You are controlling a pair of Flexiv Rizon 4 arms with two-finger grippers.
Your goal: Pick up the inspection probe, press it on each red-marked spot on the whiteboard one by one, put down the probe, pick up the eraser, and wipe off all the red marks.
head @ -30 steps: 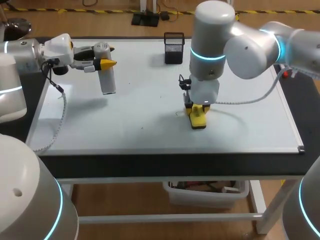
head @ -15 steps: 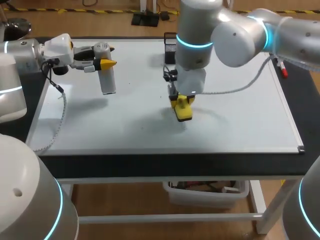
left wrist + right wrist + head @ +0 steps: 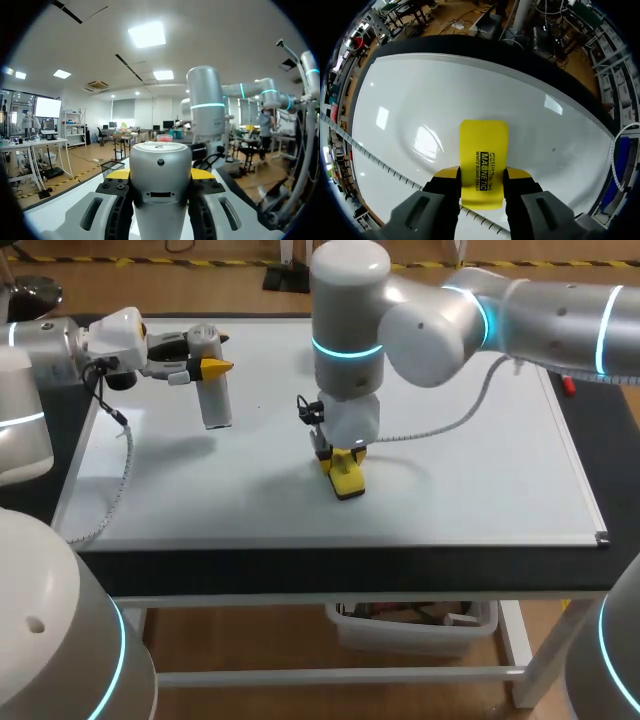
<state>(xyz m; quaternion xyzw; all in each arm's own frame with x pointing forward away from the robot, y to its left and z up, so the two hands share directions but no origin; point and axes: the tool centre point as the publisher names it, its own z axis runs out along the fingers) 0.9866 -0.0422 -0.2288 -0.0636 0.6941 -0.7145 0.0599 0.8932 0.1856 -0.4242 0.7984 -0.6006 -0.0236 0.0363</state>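
right arm (image 3: 440,320) swept left, end effector (image 3: 481,176) pressing eraser (image 3: 483,145) onto whiteboard (image 3: 490,480)

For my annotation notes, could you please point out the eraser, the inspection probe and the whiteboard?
eraser (image 3: 483,160): right wrist view, middle of its yellow face.
inspection probe (image 3: 216,405): head view, lower part of its grey body.
whiteboard (image 3: 480,480): head view, bare surface right of the eraser.

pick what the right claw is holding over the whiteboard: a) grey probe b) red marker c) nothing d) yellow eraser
d, the right claw has both fingers clamped on the yellow eraser at the whiteboard, while the grey probe is in the left claw.
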